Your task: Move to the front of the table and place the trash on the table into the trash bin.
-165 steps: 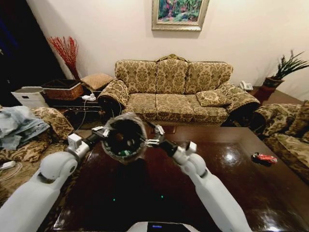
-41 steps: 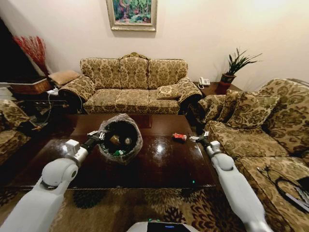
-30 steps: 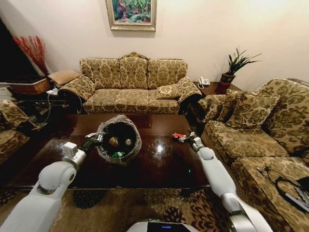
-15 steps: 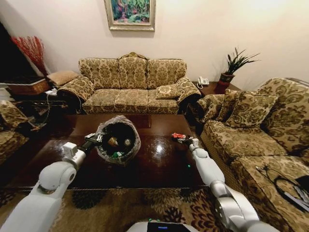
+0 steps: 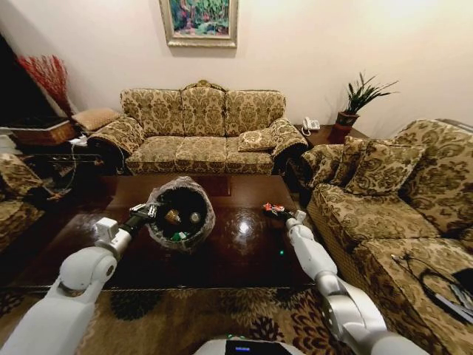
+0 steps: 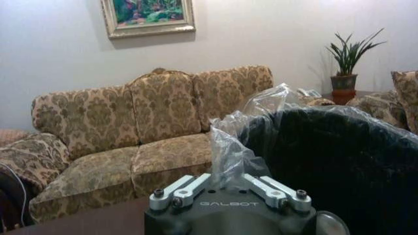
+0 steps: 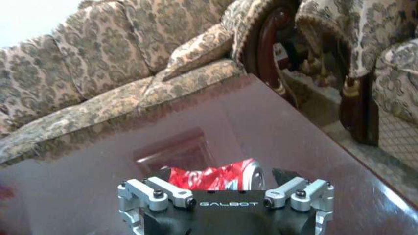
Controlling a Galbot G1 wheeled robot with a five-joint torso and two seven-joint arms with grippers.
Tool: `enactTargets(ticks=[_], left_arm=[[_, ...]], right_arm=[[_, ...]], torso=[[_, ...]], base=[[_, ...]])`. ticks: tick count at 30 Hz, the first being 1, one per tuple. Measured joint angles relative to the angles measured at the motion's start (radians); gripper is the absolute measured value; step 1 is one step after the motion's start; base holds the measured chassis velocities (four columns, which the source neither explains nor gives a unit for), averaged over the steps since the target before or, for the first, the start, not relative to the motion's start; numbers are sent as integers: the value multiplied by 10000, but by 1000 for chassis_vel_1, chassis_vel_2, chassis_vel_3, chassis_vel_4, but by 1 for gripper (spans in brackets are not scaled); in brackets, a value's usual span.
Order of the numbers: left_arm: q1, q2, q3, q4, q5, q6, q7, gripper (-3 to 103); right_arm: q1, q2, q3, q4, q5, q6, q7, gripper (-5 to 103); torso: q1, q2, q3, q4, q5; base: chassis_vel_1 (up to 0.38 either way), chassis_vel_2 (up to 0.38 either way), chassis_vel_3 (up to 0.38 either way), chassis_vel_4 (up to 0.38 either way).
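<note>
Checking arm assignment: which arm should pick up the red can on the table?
Right. The right end effector is already at the red can on the table, fingers open on either side. The left end effector is shut on the bag rim of the trash bin, so it's busy.

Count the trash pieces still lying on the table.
1: the red can near the table's right end, between the right pincer's fingers. Others sit in the bin.
</note>
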Motion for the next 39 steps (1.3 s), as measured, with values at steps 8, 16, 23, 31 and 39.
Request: enactTargets(ticks=[8,16,23,31,39], left_arm=[[51,-6,-19,-35,-5,-18,0,3],[31,68,12,-44,-36,-20,-24,3],[18,45,52,-6,-33,-21,-31,3],[-81,215,82,68,-59,-21,-35,3],[-309,637,458,420,-1,-21,-32,3]], right_arm=[[113,35,25,-290,-108,16,83,79],[-88,-71,16,-62,-131,-17,65,46],[-393,-174,-12,445,-80,-173,76,30],[-987,-407,-54,2015,271,-520,87,22],[-3086,-1068,-130,7817,1699,-1186,356,22]], torso=[[0,0,0,0,0],[0,0,0,-1,0],[-1,0,-1,-1,-1],[0,0,0,0,3],[-1,0,-3,0,-5]], base=[[0,0,0,0],[0,0,0,0],[0,0,0,0],[0,0,0,0],[0,0,0,0]])
